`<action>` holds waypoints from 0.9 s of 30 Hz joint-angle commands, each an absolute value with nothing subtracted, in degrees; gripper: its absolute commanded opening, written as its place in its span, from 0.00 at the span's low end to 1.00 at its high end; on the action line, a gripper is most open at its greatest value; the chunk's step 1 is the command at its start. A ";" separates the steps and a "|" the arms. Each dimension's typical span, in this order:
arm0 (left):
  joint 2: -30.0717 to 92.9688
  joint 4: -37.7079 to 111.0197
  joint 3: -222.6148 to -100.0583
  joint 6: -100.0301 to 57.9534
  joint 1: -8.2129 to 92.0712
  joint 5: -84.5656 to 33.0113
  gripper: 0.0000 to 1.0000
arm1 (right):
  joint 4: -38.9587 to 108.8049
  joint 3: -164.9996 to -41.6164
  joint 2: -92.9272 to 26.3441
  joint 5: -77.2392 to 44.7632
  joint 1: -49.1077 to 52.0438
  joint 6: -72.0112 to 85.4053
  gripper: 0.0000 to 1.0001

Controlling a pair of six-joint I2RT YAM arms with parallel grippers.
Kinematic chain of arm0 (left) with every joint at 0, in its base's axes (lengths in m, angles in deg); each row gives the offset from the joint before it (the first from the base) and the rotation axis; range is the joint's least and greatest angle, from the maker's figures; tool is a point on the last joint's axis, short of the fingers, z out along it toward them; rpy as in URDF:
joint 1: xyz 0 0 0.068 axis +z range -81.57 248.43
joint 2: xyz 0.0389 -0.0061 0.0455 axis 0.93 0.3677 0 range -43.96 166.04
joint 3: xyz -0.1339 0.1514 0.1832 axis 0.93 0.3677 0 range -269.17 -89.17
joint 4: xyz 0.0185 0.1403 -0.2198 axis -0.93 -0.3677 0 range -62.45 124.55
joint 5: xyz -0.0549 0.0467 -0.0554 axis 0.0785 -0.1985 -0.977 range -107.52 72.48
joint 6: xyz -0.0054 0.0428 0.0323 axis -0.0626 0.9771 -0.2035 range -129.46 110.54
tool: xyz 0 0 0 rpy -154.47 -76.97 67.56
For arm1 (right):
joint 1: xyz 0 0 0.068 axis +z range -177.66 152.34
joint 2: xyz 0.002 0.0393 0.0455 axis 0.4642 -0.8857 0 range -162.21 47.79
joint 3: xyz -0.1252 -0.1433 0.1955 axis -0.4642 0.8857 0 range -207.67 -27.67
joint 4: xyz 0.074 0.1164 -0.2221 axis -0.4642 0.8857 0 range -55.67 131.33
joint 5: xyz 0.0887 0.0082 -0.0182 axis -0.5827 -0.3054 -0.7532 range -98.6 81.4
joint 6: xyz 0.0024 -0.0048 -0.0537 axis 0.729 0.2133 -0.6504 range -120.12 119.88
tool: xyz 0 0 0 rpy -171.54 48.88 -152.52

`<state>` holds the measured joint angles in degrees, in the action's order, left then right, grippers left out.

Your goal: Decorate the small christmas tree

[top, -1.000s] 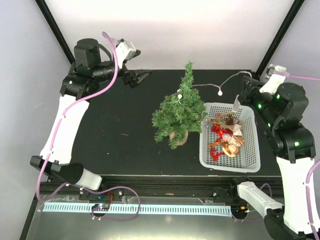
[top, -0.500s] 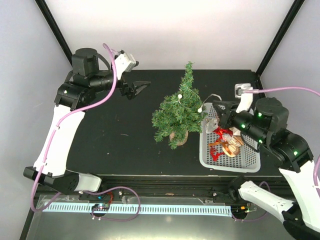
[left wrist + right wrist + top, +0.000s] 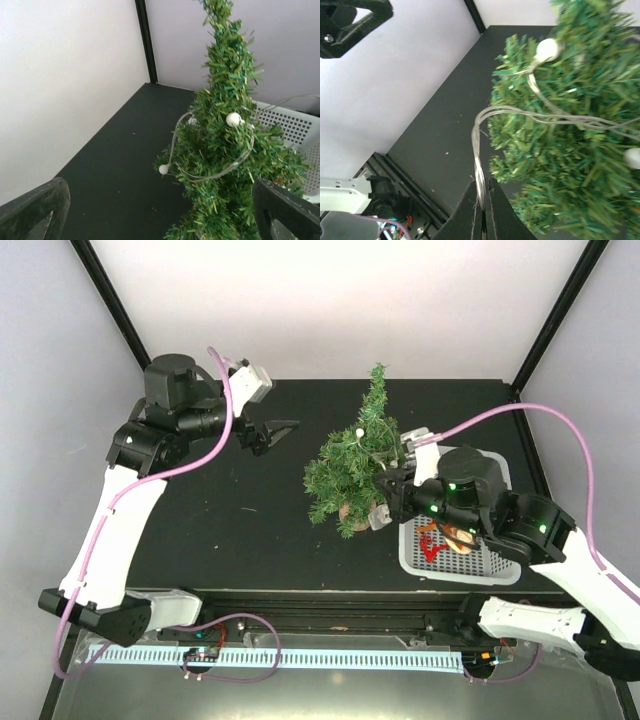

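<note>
- Since a second ago my right arm has swung off the basket point(image 3: 450, 568) and across to the near right side of the tree point(image 3: 355, 465). The right end effector point(image 3: 385, 502) now sits high up by the tree's branches.
- My left arm has only drifted a little towards me, and the left end effector point(image 3: 272, 433) hangs above the desk point(image 3: 230, 520).
- The wire point(image 3: 479, 150) that stretched from the tree to the right end effector a second ago is now draped over the tree.
- The right end effector is closed on that wire. In the right wrist view the two fingertips pinch a bundle of thin clear strands.
- From the pinch the strands rise, then bend right into the green needles.
- One white bulb point(image 3: 547, 49) sits high in the branches ahead of the right end effector. Another bulb point(image 3: 633, 157) shows at the right edge of that view.
- The left end effector is open, with its two fingers wide apart at the bottom corners of the left wrist view.
- The tree stands upright straight ahead of the left end effector, well apart from it. A loop of wire with two bulbs hangs on the side facing it.
- The basket lies just behind the right end effector, mostly under my right arm, and a red ornament point(image 3: 432, 548) shows inside it.
</note>
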<state>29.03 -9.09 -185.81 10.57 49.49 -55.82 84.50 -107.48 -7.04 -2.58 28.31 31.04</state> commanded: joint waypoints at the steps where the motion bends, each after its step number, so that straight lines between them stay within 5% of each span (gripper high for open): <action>1: 25.43 -7.12 -182.46 11.42 48.93 -55.77 0.99 | 81.28 -108.00 -9.04 -0.10 32.01 33.77 0.01; 7: 23.58 -7.36 -179.05 11.98 48.82 -60.07 0.99 | 76.96 -107.52 -12.05 -1.68 34.01 35.14 0.01; 14: 16.07 -1.27 -164.25 15.54 47.44 -79.12 0.98 | 73.29 -107.86 -14.20 -2.80 34.13 36.80 0.01; 27: 16.83 12.73 -155.95 6.59 42.28 -87.63 0.92 | 66.12 -107.68 -15.82 -4.76 34.13 41.48 0.01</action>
